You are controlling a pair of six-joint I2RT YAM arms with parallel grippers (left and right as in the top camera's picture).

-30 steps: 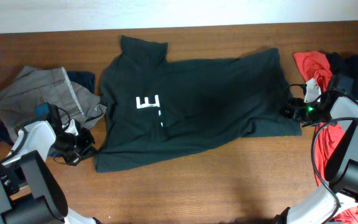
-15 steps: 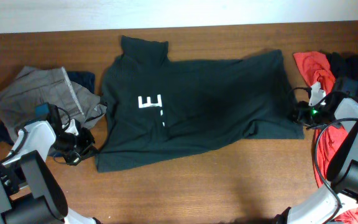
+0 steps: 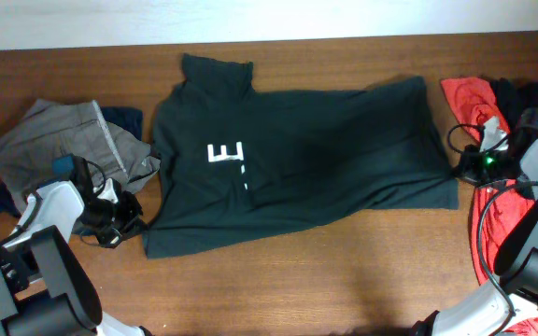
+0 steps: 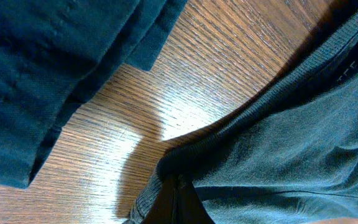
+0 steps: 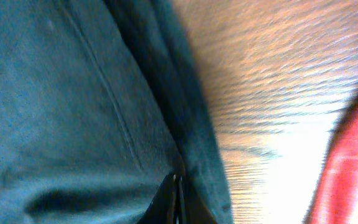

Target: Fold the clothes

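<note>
The clothes' main piece, a dark green T-shirt with white lettering, lies spread flat across the middle of the table. My left gripper sits at the shirt's lower left corner. In the left wrist view it is shut on a fold of the dark fabric. My right gripper is at the shirt's right edge. In the right wrist view it is shut on the hem.
Grey trousers lie crumpled at the left over something dark blue. A red top and a black top are piled at the right edge, under and around my right arm. Bare wood runs along the front.
My right gripper has shut on the shirt's right edge. The left gripper has not moved.
</note>
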